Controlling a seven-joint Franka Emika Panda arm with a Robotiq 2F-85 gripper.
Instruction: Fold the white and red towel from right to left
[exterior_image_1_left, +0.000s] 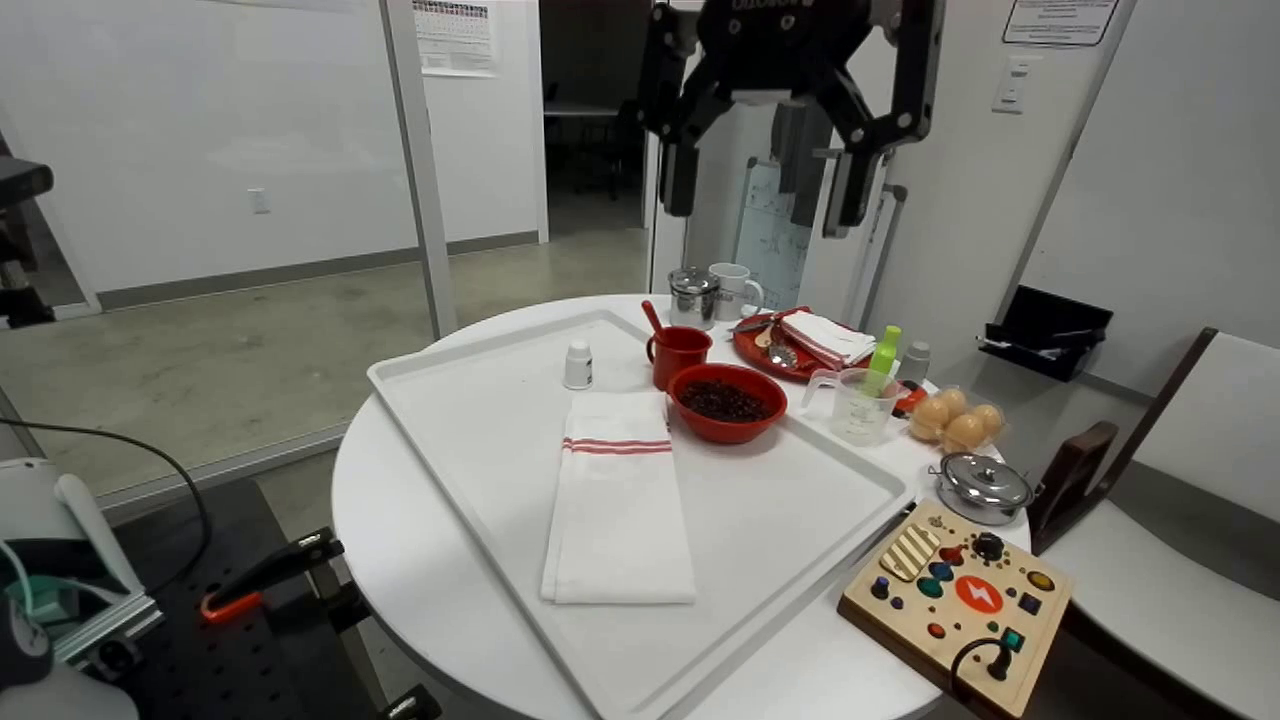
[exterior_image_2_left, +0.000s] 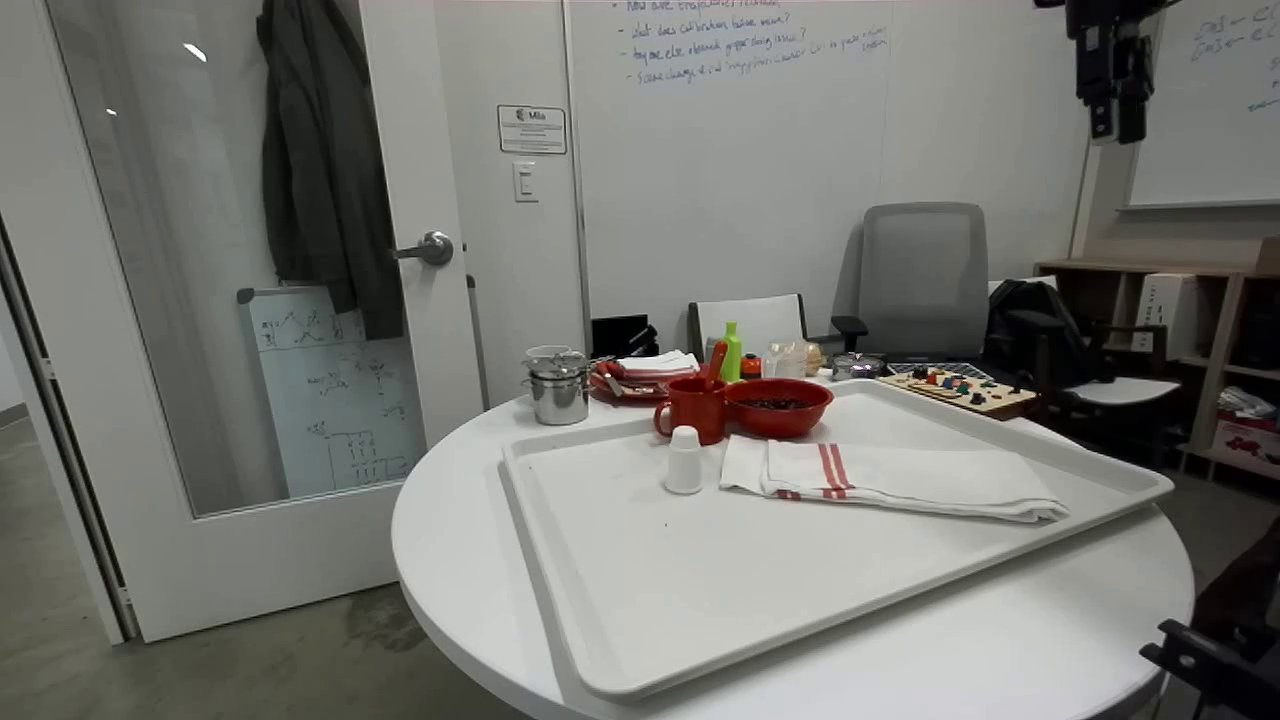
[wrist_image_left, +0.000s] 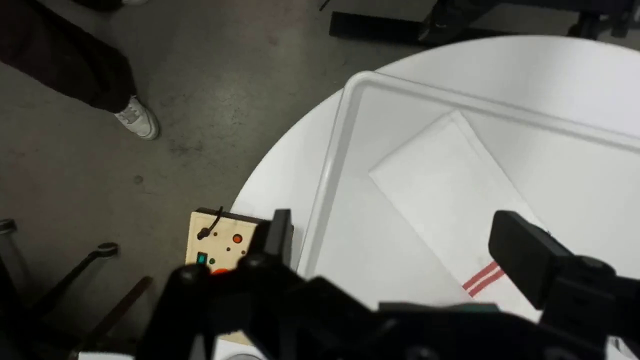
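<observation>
The white and red towel (exterior_image_1_left: 622, 525) lies flat as a long rectangle on the white tray (exterior_image_1_left: 470, 400). It appears layered, and a red double stripe crosses it near one end, close to the red bowl. It also shows in an exterior view (exterior_image_2_left: 930, 475), where its layered edges can be seen, and in the wrist view (wrist_image_left: 445, 195), where a finger hides part of it. My gripper (exterior_image_1_left: 762, 205) is open and empty, high above the tray and apart from the towel. It also shows in an exterior view (exterior_image_2_left: 1118, 125) and in the wrist view (wrist_image_left: 392, 230).
A red bowl (exterior_image_1_left: 728, 428) of dark beans touches or nearly touches the towel's striped end. A red mug (exterior_image_1_left: 680, 356) and a white shaker (exterior_image_1_left: 578, 366) stand close by. A measuring cup (exterior_image_1_left: 862, 408), eggs (exterior_image_1_left: 955, 420) and a wooden button board (exterior_image_1_left: 960, 605) stand outside the tray.
</observation>
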